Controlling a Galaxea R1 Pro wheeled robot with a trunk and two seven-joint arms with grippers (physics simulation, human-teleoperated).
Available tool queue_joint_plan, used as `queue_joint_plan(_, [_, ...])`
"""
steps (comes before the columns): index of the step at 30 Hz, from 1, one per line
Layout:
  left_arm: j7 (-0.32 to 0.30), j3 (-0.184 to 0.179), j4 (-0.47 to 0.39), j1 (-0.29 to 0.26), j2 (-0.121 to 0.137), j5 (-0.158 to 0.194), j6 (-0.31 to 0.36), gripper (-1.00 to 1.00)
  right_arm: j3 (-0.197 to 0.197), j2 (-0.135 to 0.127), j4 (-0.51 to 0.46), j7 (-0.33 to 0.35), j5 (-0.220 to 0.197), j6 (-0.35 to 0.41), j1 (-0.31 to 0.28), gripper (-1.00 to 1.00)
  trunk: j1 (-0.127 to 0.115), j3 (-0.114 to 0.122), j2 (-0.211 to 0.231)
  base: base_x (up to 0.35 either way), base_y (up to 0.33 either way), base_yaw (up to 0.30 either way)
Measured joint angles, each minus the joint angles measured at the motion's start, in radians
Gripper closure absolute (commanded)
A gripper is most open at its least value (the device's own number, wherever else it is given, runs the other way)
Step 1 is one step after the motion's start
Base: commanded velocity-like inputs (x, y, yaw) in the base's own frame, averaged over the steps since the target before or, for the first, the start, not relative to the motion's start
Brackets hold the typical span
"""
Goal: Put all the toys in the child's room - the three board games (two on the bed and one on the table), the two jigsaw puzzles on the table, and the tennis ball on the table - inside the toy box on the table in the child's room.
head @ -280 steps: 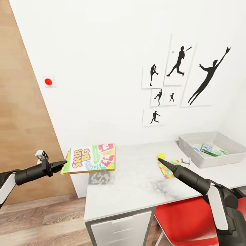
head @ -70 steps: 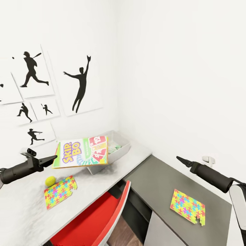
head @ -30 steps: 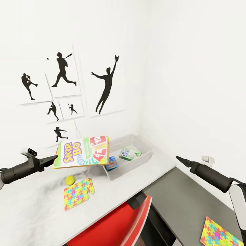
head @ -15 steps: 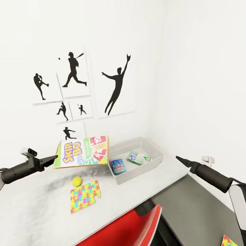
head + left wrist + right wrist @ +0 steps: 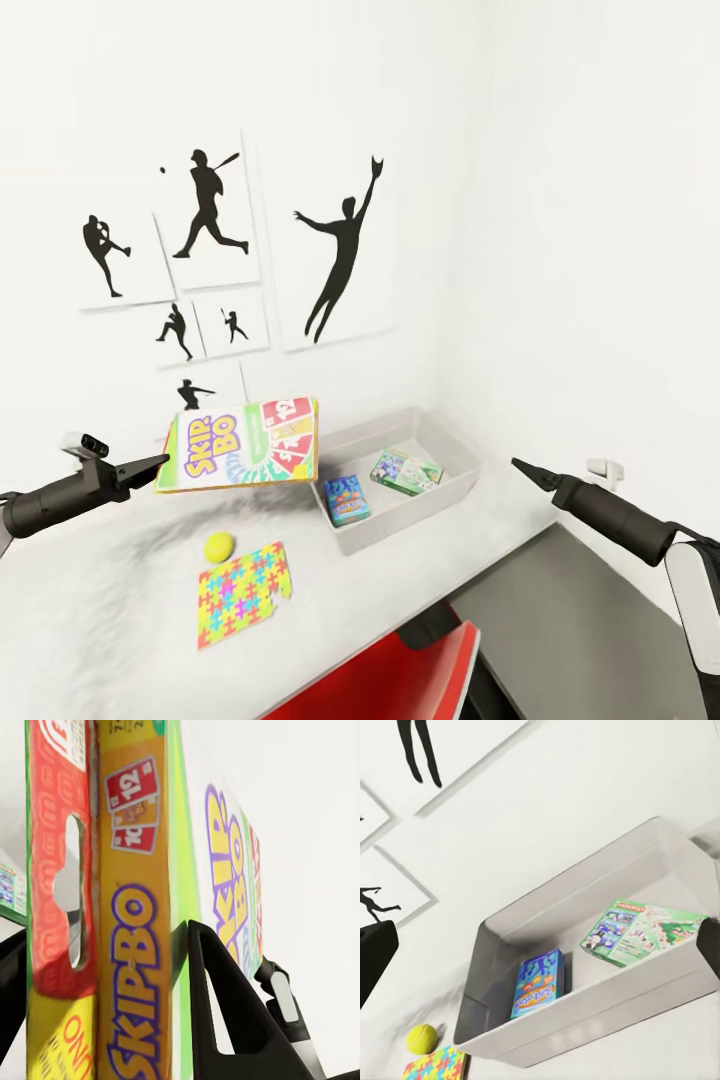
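Note:
My left gripper (image 5: pixel 160 462) is shut on the edge of the Skip-Bo board game (image 5: pixel 245 445), held flat in the air above the white table (image 5: pixel 90 610), left of the toy box. In the left wrist view the box (image 5: pixel 135 907) stands clamped between the black fingers (image 5: pixel 225 1012). The grey toy box (image 5: pixel 395 528) sits at the table's far right corner with a blue game (image 5: pixel 347 498) and a green game (image 5: pixel 405 470) inside. A tennis ball (image 5: pixel 219 546) and a jigsaw puzzle (image 5: pixel 243 593) lie under the held game. My right gripper (image 5: pixel 520 466) hovers open and empty, right of the toy box (image 5: pixel 585 1020).
A red chair (image 5: pixel 400 680) stands at the table's near edge. A lower dark grey surface (image 5: pixel 600 620) adjoins the table on the right. White walls meet behind the toy box, with baseball silhouette posters (image 5: pixel 340 250) on the left one.
The camera has swung, so the whole scene has shifted; the second puzzle on the dark surface has left the view. Both arms keep their pose, the left still holding the Skip-Bo game.

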Motion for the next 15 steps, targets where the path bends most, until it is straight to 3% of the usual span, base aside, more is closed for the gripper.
queue_joint_plan(15, [0.0, 0.0, 0.0, 0.0, 0.0, -0.001, 0.001, 1.0, -0.003, -0.001, 0.0, 0.0, -0.003, 0.002, 0.0, -1.0, 0.0, 0.0, 0.0, 0.032, -0.029, 0.0])
